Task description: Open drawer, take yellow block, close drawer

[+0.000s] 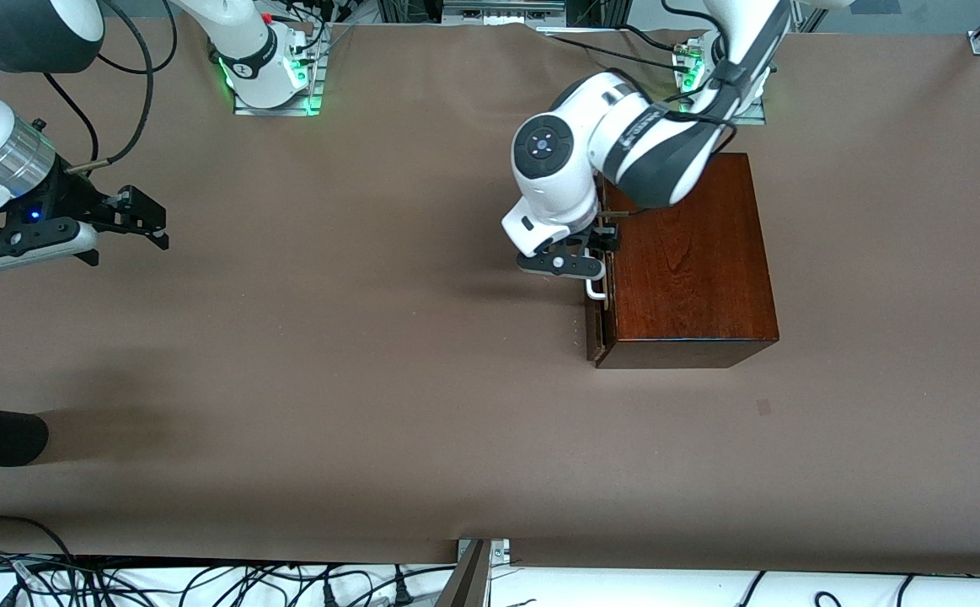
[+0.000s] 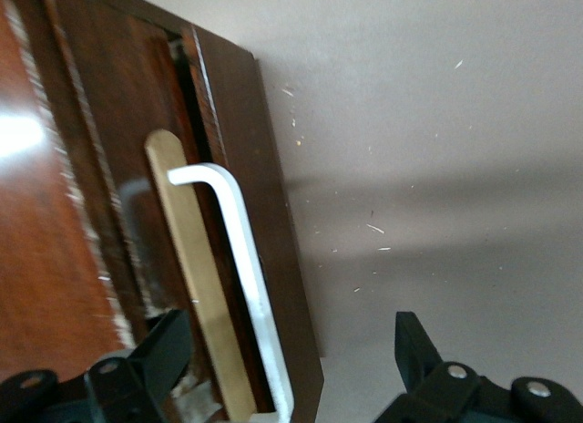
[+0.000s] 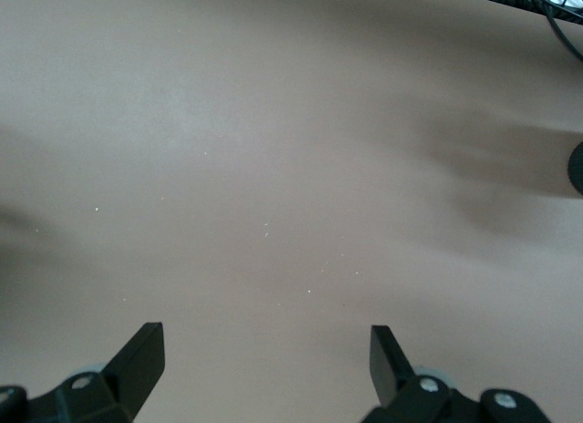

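Jaws spread wide on both arms. Front view: left gripper (image 1: 597, 253) at the white bar handle (image 1: 596, 289) of the drawer (image 1: 597, 324), shut in the mahogany box (image 1: 688, 261) toward the left arm's end of the tabletop (image 1: 372, 379); right gripper (image 1: 131, 221) waits over bare tabletop. Left wrist view: handle (image 2: 246, 268) between the open jaws — rigid, smooth, probably slippery; grip mid-bar. Right wrist view: tabletop only. Yellow block unseen — presumably inside.

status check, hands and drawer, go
Left hand open, straddling white bar handle of dark reddish-brown drawer front, drawer shut. Right hand open, waiting over bare table.
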Motion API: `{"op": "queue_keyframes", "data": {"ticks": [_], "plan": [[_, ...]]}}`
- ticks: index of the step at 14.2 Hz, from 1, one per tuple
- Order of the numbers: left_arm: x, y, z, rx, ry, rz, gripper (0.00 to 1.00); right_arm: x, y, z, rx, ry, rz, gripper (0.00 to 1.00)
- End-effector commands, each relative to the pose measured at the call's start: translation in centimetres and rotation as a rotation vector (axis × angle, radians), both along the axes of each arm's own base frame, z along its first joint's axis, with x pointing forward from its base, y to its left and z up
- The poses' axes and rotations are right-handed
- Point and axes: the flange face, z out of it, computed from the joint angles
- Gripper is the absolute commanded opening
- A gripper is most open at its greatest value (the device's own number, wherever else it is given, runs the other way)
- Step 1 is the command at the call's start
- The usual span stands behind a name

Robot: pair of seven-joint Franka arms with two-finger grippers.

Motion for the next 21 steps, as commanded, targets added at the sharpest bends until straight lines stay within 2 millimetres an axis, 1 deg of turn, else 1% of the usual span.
{"op": "queue_keyframes", "data": {"ticks": [1, 3, 5, 7, 8, 10, 12, 13, 14, 16, 17, 19, 21], "plan": [[-1.8, -0.3, -1.3, 0.032, -0.034, -0.002, 1.00, 0.0, 0.8, 0.4, 0.000, -0.005, 0.006, 1.00], [-2.0, 0.0, -2.3, 0.055, -0.040, -0.014, 1.00, 0.0, 0.8, 0.4, -0.001, -0.002, 0.007, 1.00], [-2.3, 0.0, -3.7, 0.041, -0.048, -0.012, 1.00, 0.0, 0.7, 0.4, 0.001, 0.001, 0.005, 1.00], [-2.3, 0.0, -4.1, 0.034, -0.052, -0.011, 1.00, -0.2, 0.5, 0.3, 0.000, 0.010, 0.002, 1.00], [-2.3, -0.1, -4.8, 0.033, -0.048, -0.008, 1.00, -0.3, 0.5, 0.4, -0.003, 0.014, 0.004, 1.00], [-2.3, -0.5, -6.1, 0.026, -0.060, 0.019, 1.00, -0.4, -0.1, 0.3, -0.015, 0.029, -0.001, 1.00], [-2.2, -0.4, -7.6, 0.057, -0.073, -0.006, 1.00, -0.4, -1.1, 0.4, -0.016, 0.027, -0.019, 1.00], [-2.0, -0.5, -7.5, 0.056, -0.088, 0.004, 1.00, -0.3, -2.2, 0.4, -0.014, 0.027, -0.037, 1.00], [-2.0, -0.8, -7.5, 0.046, -0.098, 0.013, 1.00, -0.4, -2.2, 0.4, -0.013, 0.036, -0.051, 1.00], [-2.4, -1.9, -7.8, 0.040, -0.103, 0.017, 1.00, -1.1, -2.1, 0.2, -0.013, 0.087, -0.137, 1.00], [-2.5, -2.7, -7.3, 0.025, -0.110, 0.032, 1.00, -1.3, -1.8, 0.3, -0.012, 0.092, -0.177, 1.00], [-2.5, -4.5, -7.1, 0.004, -0.126, 0.057, 1.00, -1.3, -1.4, 0.4, -0.020, 0.090, -0.181, 1.00], [-2.4, -6.9, -7.4, -0.015, -0.144, 0.082, 1.00, -1.3, -1.4, 0.3, -0.029, 0.089, -0.171, 1.00]]}}
